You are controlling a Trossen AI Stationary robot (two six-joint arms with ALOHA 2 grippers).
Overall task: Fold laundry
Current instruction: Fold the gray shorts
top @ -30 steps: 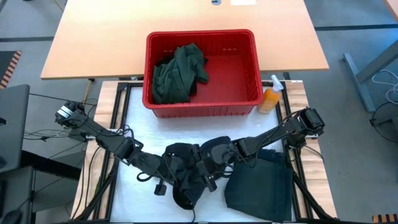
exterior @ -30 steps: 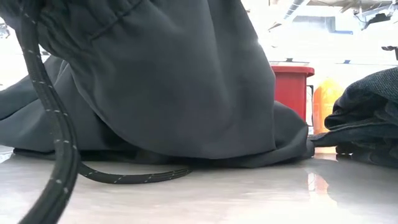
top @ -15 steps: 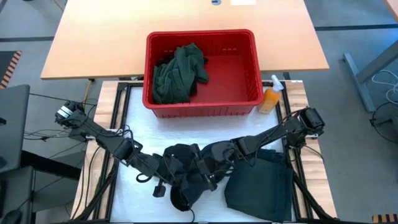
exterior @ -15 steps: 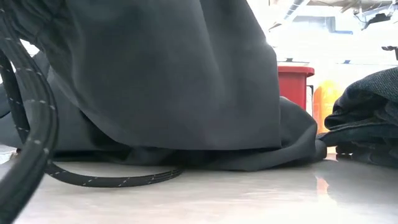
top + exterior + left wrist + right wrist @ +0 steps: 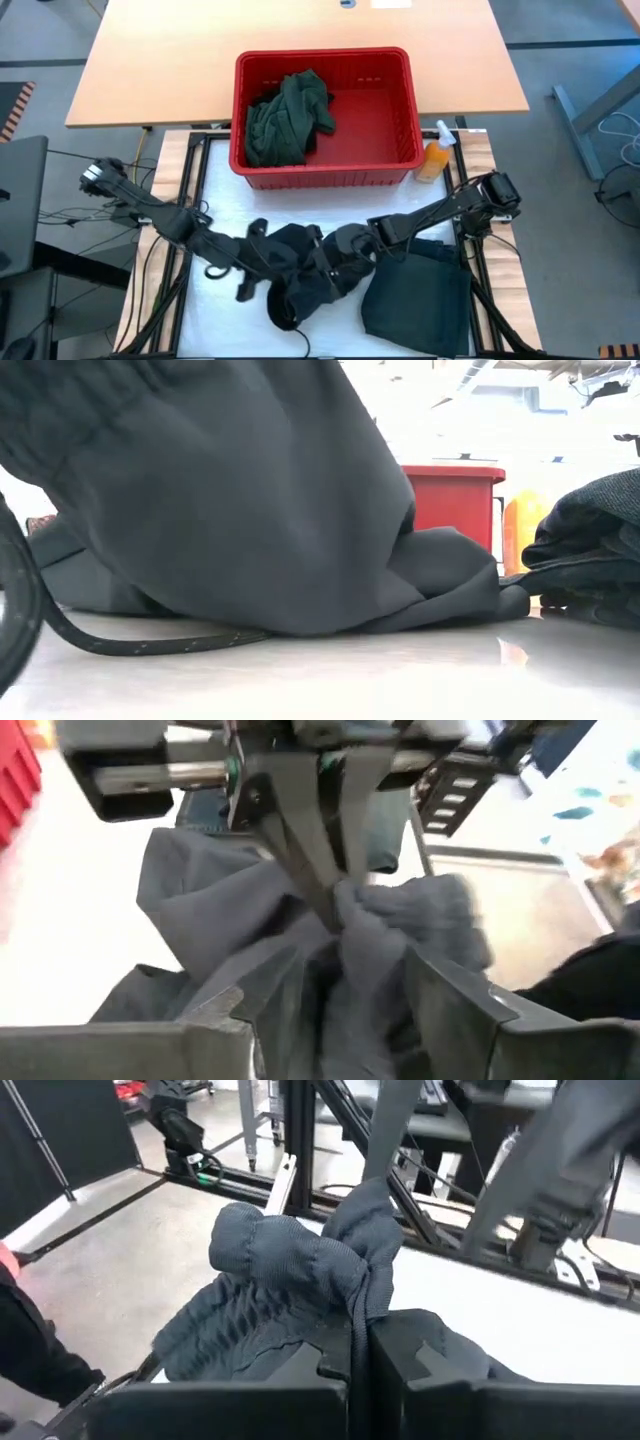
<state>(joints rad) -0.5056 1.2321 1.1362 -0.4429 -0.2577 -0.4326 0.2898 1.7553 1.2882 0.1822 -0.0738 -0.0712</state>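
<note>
Overhead camera stares straight down; low camera hugs the tabletop (image 5: pixel 330 680); both wrist cameras press close on the shared dark garment (image 5: pixel 310 270).

Both arms are dark, near black, built of slim straight links with rounded joint housings. The left arm (image 5: pixel 150 210) has a pale, silvery round fitting at its outer joint, and thin black cables loop loosely beside it. The right arm (image 5: pixel 440 210) ends at a bulky dark joint block near the frame rail, with cables hanging below it. The left gripper (image 5: pixel 345 1010) has two broad, flat grey fingers (image 5: pixel 470 1020) with stepped inner edges. The right gripper (image 5: pixel 360 1365) has blocky charcoal fingers (image 5: pixel 420 1370) with notched faces. Seen from the left wrist, its body carries a silver rod, a green part and ribbed white pieces.
</note>
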